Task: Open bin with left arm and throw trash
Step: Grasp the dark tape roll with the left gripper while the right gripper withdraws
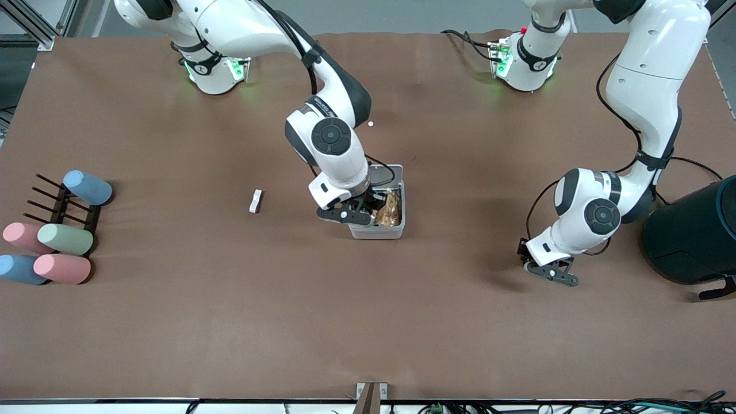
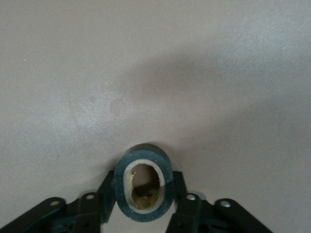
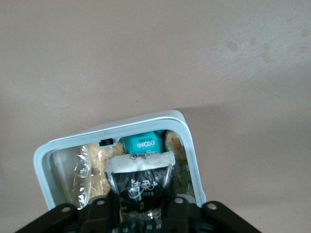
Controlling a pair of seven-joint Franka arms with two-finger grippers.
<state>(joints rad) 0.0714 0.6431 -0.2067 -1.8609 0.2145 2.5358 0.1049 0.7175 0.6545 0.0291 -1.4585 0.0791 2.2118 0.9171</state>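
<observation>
The small white-grey bin [image 1: 397,227] stands mid-table, open; food wrappers lie inside. My right gripper [image 1: 352,215] is over the bin, opening around the crumpled black wrapper [image 3: 141,187], with the bin's rim [image 3: 43,165] below it in the right wrist view. My left gripper [image 1: 551,275] is low over bare table toward the left arm's end, closing on the dark tape roll [image 2: 121,191]. The short white piece [image 1: 256,200] lies on the table beside the bin, toward the right arm's end.
A large dark teal container [image 1: 696,230] stands at the left arm's end of the table. Several pastel cylinders [image 1: 63,238] and a dark rack [image 1: 60,204] lie at the right arm's end. A tiny white dot [image 1: 371,123] lies farther from the camera than the bin.
</observation>
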